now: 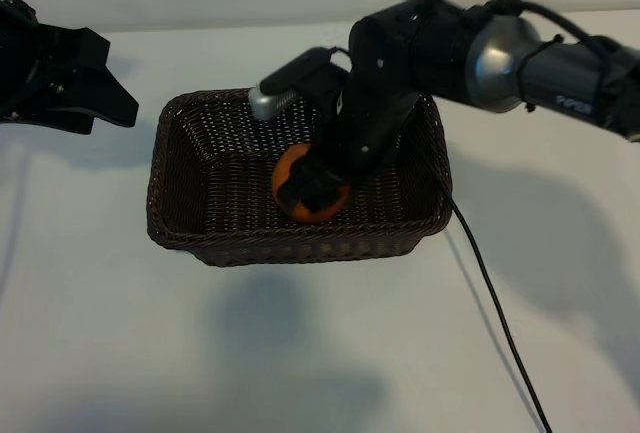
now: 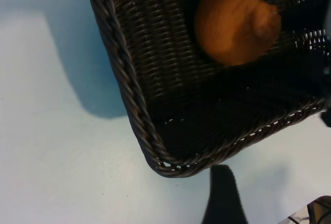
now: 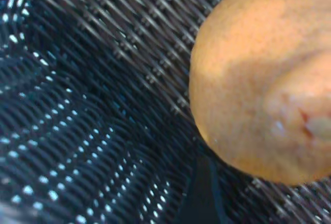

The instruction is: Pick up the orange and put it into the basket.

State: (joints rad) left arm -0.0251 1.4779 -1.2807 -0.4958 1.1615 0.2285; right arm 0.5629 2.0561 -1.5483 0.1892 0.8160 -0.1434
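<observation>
The orange (image 1: 322, 210) lies on the floor of the dark woven basket (image 1: 290, 253), toward its near wall. My right gripper (image 1: 318, 185) reaches down into the basket from the right toward the fruit, its fingers open. In the right wrist view the orange (image 3: 258, 79) fills one side over the basket weave (image 3: 103, 105), and one dark finger (image 3: 201, 198) stands just beside it. My left gripper (image 1: 118, 78) hovers open at the far left, outside the basket. Its wrist view shows a basket corner (image 2: 129, 89), the orange (image 2: 235, 22) and one finger (image 2: 222, 198).
A black cable (image 1: 500, 323) trails from the basket's right corner across the white table toward the front edge. The right arm's body (image 1: 500, 58) hangs over the basket's back right. Bare white tabletop surrounds the basket.
</observation>
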